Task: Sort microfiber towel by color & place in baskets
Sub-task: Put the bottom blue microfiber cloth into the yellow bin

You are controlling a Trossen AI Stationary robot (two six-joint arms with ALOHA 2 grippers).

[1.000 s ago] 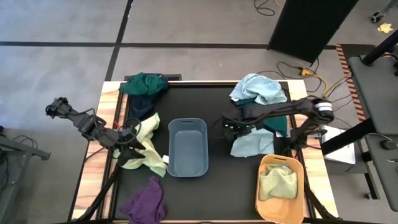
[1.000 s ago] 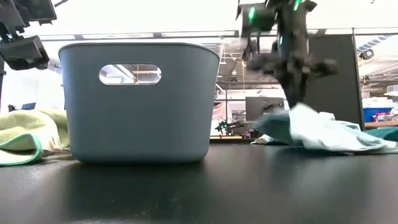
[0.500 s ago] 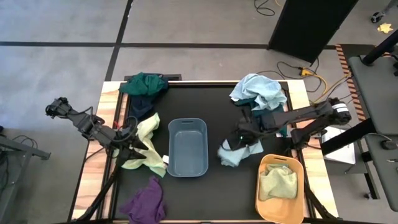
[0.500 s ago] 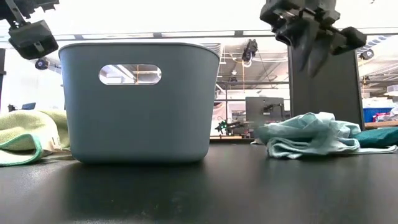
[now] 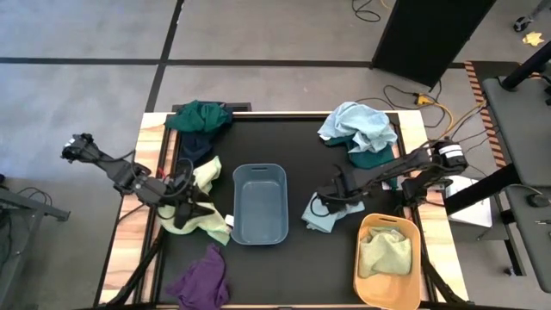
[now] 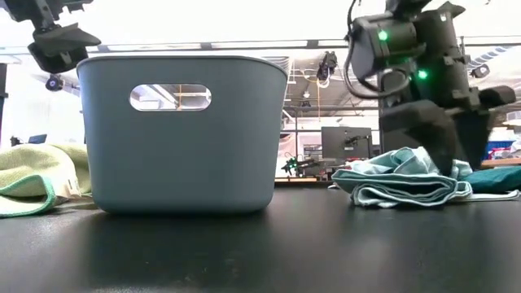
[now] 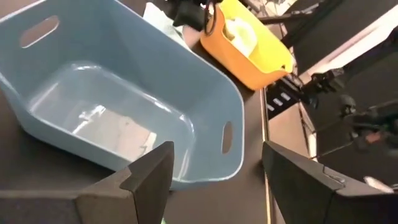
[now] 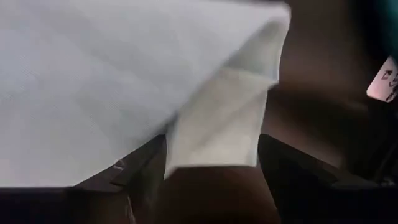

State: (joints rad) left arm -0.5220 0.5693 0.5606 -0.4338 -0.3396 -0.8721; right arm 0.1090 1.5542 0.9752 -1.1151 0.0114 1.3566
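While my right gripper (image 5: 320, 205) sits low over the light blue towel (image 5: 325, 214), its fingers (image 8: 146, 171) stand spread to either side of a folded corner of the cloth; they have not closed on it, and I hold nothing. This towel lies crumpled on the bench (image 5: 284, 258), between the grey-blue basket (image 5: 259, 204) and the yellow-orange basket (image 5: 388, 261), just beside both. I judge it light, limp and a little clingy: it will sag and trail when lifted, so the best hold is a thick bunched fold near the middle of the heap, not a thin edge that might slip out. My left gripper (image 5: 191, 210) hovers with its fingers (image 7: 149, 177) wide apart and empty, above the pale yellow-green towel (image 5: 204, 205), next to the grey-blue basket, which is empty. A pale cloth (image 5: 383, 252) already rests in the yellow-orange basket. Farther out, a purple towel (image 5: 203, 280) lies at the near left of the bench, a dark green and navy pile (image 5: 199, 125) at the far left, and a light blue and dark green pile (image 5: 360, 129) at the far right. Matte black covers the surface, with a wooden rim showing at the sides. Beyond it, grey floor carries dark tape lines, loose cables (image 5: 430, 99) and a black cabinet (image 5: 426, 34).
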